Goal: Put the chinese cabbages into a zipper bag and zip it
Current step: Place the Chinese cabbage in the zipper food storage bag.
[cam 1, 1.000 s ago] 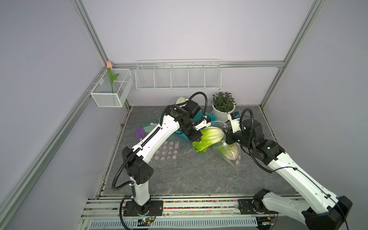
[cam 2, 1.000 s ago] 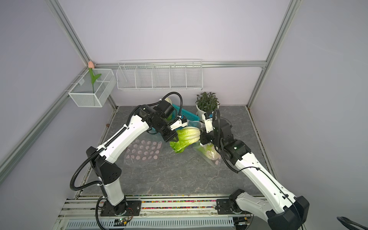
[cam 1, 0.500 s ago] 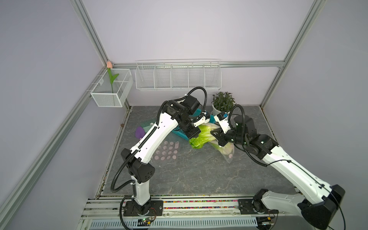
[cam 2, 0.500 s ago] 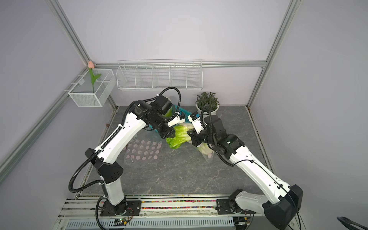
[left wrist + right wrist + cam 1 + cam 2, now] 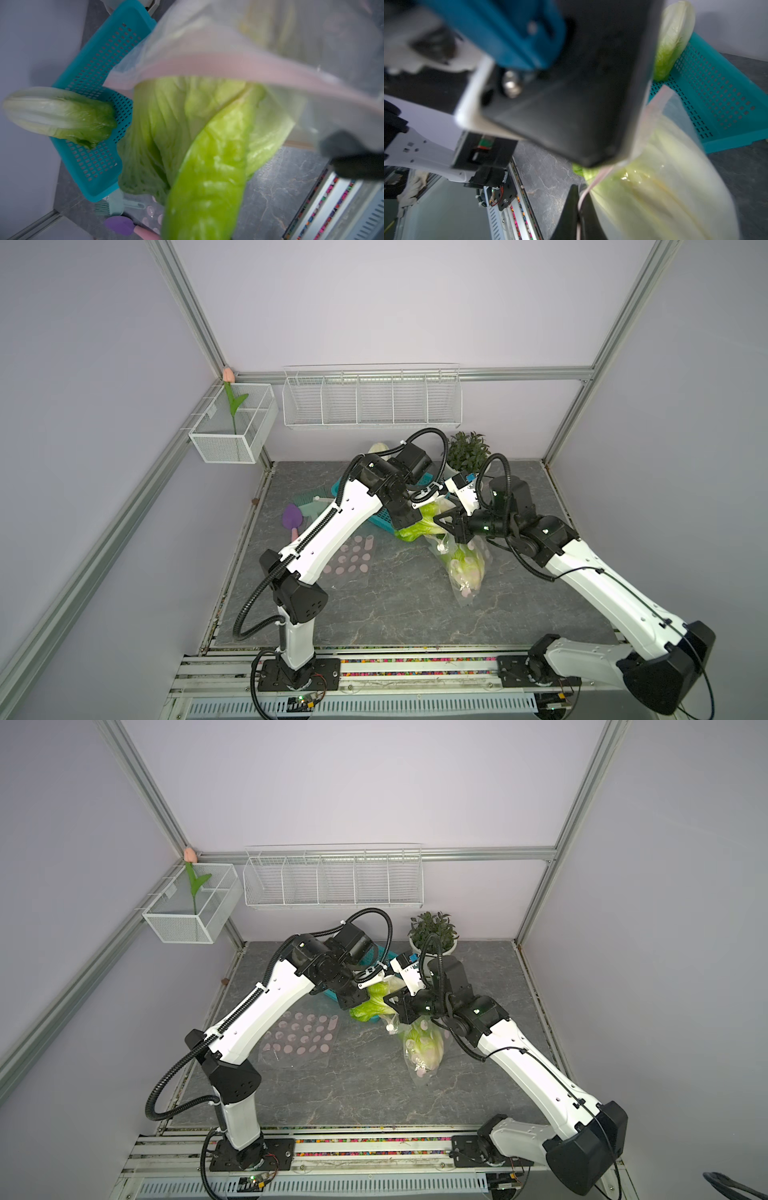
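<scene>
The fingers point(image 5: 568, 212) of the right gripper point(image 5: 580, 191) are seen pressed together on the pink zip strip of the zipper bag point(image 5: 654, 108), so that one lip of the mouth is held up off the table point(image 5: 374, 605). The fingers of the left gripper point(image 5: 408, 524) are mostly hidden from view. They are judged to be closed narrowly on the leafy end of the held cabbage point(image 5: 197, 135), which hangs from that gripper and is being fed into the bag's mouth.

Nearest the robot's base, the closed bottom of the bag is rested on the table, and the bagged cabbage point(image 5: 462, 568) is seen lying inside it. Farther on, at the raised mouth, the held cabbage is partly covered by the pink rim, with most of its green leaves outside.

For this step to go well, the lip should be held high and taut so that the opening is kept wide. The cabbage should be slid in along the bag's length, beside the one already inside. Release is best delayed until the bulk is past the zip, and loose leaves should be tucked clear of the track, or zipping may be blocked.

The cabbages are marked by crinkled, glossy yellow-green leaves that pale into whitish ribbed stalks. Beyond the bag, the third cabbage point(image 5: 58, 116) is found lying across the far end of the teal basket point(image 5: 99, 62), not yet bagged.
</scene>
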Available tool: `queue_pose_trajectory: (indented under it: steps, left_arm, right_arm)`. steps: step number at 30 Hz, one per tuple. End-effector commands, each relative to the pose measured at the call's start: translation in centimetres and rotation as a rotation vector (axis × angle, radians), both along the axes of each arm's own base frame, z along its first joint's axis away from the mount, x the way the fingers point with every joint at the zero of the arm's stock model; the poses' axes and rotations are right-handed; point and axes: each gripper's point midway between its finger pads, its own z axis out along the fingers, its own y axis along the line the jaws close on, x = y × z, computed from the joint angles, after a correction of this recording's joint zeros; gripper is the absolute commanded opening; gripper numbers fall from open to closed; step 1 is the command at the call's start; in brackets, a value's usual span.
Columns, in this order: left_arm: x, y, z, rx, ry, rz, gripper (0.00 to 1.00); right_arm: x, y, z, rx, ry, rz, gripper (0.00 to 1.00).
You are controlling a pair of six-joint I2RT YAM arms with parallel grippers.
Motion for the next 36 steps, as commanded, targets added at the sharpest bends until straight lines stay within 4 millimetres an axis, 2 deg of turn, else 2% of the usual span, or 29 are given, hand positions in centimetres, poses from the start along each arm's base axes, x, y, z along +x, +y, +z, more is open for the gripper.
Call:
queue_pose_trajectory:
  steps: [1,3,7,11,14,18,24,27,32,36]
  left_arm:
    - [0.3,-1.2,5.3,-0.122,-0.154,-0.077,0.04]
    - [-1.4,-1.7,5.7,-0.151,-0.135,-0.189,0.07]
    - [-4.2,-2.5,5.1,-0.176,-0.162,-0.399,0.17]
    - [-4.7,-1.9,4.2,-0.128,-0.193,-0.461,0.29]
    - [-5.3,-3.4,3.5,-0.120,-0.141,-0.506,0.33]
    - [-2.4,-4.8,2.4,-0.077,-0.173,-0.420,0.33]
    - [0.7,-6.3,2.5,-0.167,-0.235,-0.345,0.31]
    - [2.6,-6.3,3.0,-0.248,-0.236,-0.278,0.32]
    - [3.9,-5.6,4.4,-0.358,-0.170,-0.164,0.35]
    - [4.5,-4.6,5.6,-0.419,-0.112,-0.058,0.44]
  right_arm:
    - [-0.2,0.6,1.6,0.149,0.055,0.018,0.07]
    - [0.1,0.6,1.8,0.220,0.077,-0.003,0.07]
    - [0.6,0.8,2.2,0.303,0.080,-0.009,0.07]
    - [1.6,-0.3,2.1,0.343,0.088,-0.059,0.07]
    - [2.0,0.2,3.0,0.424,0.098,-0.047,0.07]
    - [2.7,1.1,3.2,0.581,0.161,-0.033,0.07]
    - [3.3,0.6,1.3,0.631,0.200,-0.086,0.07]
    - [3.6,0.6,1.4,0.682,0.220,-0.095,0.07]
    - [4.8,-0.1,1.7,0.723,0.216,-0.156,0.07]
    - [5.6,-0.6,1.7,0.764,0.234,-0.193,0.07]
